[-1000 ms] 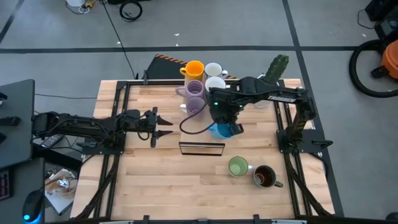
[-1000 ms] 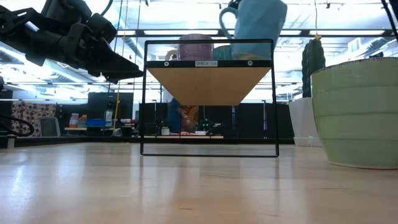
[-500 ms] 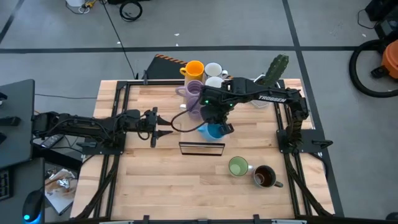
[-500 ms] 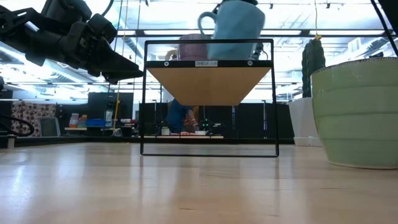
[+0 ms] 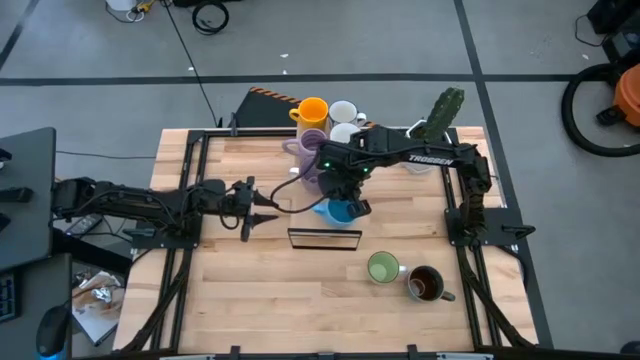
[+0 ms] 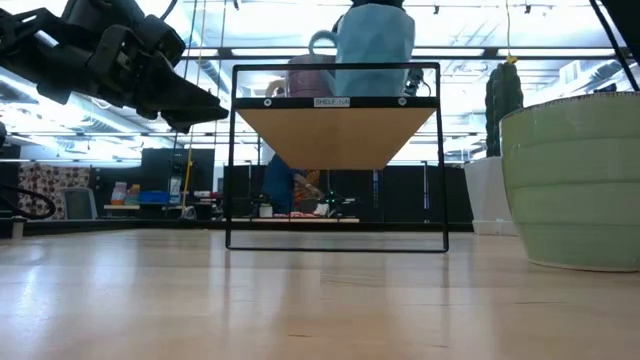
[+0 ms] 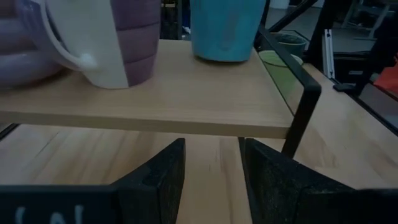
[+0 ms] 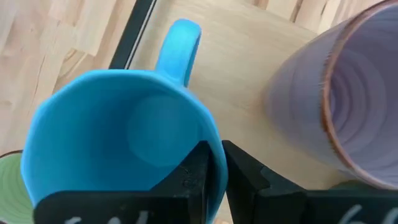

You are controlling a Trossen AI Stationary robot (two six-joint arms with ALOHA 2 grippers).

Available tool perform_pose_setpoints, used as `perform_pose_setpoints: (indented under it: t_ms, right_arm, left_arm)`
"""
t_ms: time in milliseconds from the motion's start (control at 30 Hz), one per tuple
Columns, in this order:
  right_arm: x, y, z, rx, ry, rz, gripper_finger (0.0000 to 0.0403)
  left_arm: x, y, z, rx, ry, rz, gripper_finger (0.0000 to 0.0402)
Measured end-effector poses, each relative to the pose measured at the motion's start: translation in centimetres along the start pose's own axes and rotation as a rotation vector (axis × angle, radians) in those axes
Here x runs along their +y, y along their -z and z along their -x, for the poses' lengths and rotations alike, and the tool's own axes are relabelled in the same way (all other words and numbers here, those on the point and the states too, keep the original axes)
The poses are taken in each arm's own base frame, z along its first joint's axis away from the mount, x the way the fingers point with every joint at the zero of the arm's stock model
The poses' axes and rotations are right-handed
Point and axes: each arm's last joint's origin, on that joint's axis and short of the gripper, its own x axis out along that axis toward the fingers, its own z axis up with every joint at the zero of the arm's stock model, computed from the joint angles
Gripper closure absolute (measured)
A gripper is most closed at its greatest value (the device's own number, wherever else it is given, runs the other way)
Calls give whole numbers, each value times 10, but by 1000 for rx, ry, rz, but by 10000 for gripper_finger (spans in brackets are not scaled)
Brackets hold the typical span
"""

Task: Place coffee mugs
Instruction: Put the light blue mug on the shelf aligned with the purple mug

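wooden table (image 5: 250,270), wire-framed shelf (image 5: 325,238), green mug (image 5: 382,268), brown mug (image 5: 425,284)

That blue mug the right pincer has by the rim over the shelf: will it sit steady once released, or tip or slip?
The blue mug looks rigid and glazed, so probably slick in the right pincer, which pinches only its rim. Its wide straight body should stand steadily on the flat wooden shelf. It is close beside the purple mug, so a nudge could knock them together.

In the low view the green mug (image 6: 585,180) is cut off at the right edge. From above, the right arm (image 5: 410,155) covers part of the blue mug (image 5: 343,211); we can't tell whether it touches the shelf (image 5: 324,238).
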Motion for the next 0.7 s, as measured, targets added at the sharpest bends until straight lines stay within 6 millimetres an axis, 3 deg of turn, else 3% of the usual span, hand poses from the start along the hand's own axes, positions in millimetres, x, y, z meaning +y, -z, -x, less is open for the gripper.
perform_pose_setpoints:
  t_ms: [300,700]
  right_arm:
    - [-1,-2,0,-25,-3,-10,336]
    - [-1,-2,5,-41,31,-21,243]
  left_arm:
    - [-1,0,0,2,3,-1,230]
    - [-1,1,0,15,2,-1,230]
